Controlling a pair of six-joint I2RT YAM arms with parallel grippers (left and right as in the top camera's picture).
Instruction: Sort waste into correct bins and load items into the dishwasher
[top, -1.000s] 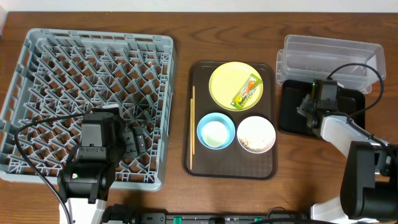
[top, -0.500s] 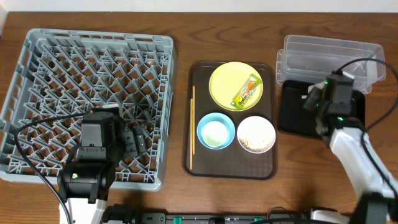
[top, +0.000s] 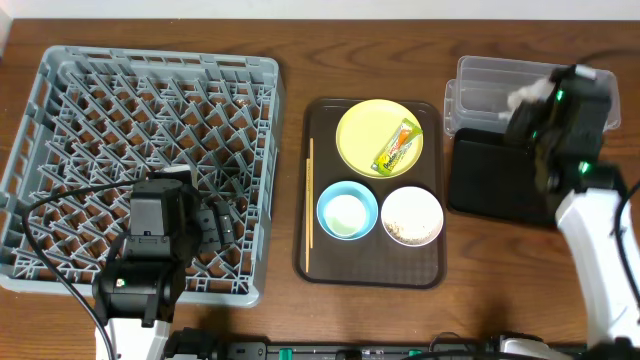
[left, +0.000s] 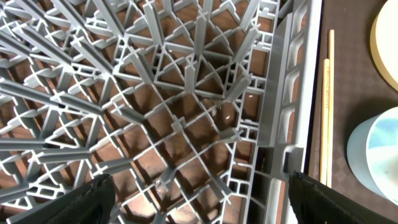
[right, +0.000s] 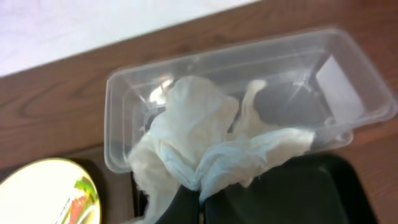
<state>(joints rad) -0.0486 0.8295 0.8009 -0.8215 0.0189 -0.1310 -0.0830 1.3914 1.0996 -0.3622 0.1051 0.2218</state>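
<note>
My right gripper (top: 528, 102) is shut on the crumpled white tissue (right: 205, 143) and holds it above the near edge of the clear tub (top: 480, 95), over the black tray (top: 490, 180). The tub also shows in the right wrist view (right: 292, 68). My left gripper (left: 199, 199) is open and empty over the grey dish rack (top: 60, 90), near its right wall. On the brown tray sit the yellow plate (top: 365, 125) with the snack wrapper (top: 396, 147), the light blue bowl (top: 347, 211), the white bowl (top: 411, 216) with crumbs, and the chopsticks (top: 309, 205).
The brown serving tray (top: 373, 272) lies between rack and bins. Bare wooden table (top: 290, 40) runs along the far edge. Cables trail from both arms. The chopsticks (left: 326, 118) and blue bowl's edge (left: 376, 155) show in the left wrist view.
My right gripper has lifted the tissue from the black tray and moved it back and right toward the clear tub. The left arm has not moved.
</note>
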